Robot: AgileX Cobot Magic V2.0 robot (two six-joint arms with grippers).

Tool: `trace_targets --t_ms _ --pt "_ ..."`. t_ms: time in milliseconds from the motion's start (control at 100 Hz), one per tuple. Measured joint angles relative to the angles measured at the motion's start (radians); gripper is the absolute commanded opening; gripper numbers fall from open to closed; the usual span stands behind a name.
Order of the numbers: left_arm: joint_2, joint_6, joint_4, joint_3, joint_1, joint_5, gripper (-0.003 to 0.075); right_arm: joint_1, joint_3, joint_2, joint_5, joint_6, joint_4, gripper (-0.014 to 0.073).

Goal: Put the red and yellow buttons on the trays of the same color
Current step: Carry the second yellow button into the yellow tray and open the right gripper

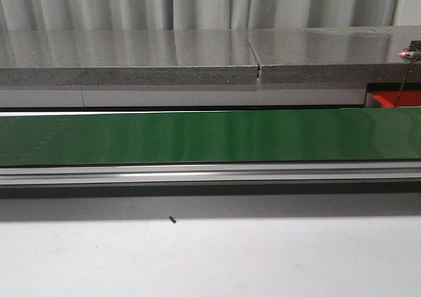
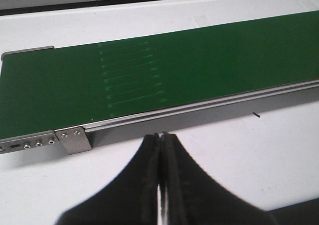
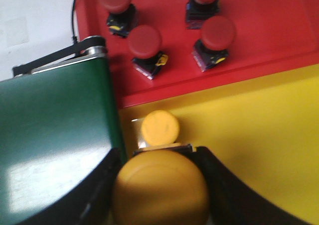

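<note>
In the right wrist view my right gripper (image 3: 155, 154) is shut on a yellow button (image 3: 159, 190), held over the near corner of the yellow tray (image 3: 259, 135). A second yellow button (image 3: 160, 128) stands on that tray just beyond the held one. Several red buttons (image 3: 145, 40) stand upright on the red tray (image 3: 279, 31), which lies edge to edge with the yellow one. My left gripper (image 2: 162, 135) is shut with nothing in it, above the white table beside the conveyor. Neither gripper shows in the front view.
The green conveyor belt (image 1: 197, 136) runs across the table with no buttons on it; its end roller (image 3: 92, 48) sits against the trays. A small black screw (image 1: 172, 220) lies on the white table. A grey stone counter (image 1: 131, 57) stands behind.
</note>
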Motion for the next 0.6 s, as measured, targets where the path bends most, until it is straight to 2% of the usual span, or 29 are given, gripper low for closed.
trace_targets --t_ms 250,600 --pt "0.0 0.0 0.0 0.0 0.0 0.0 -0.002 -0.106 0.0 0.063 -0.062 0.029 0.0 0.0105" --pt "0.0 0.0 0.0 0.0 0.0 0.0 -0.002 -0.11 0.0 0.283 -0.187 0.035 0.0 0.0105"
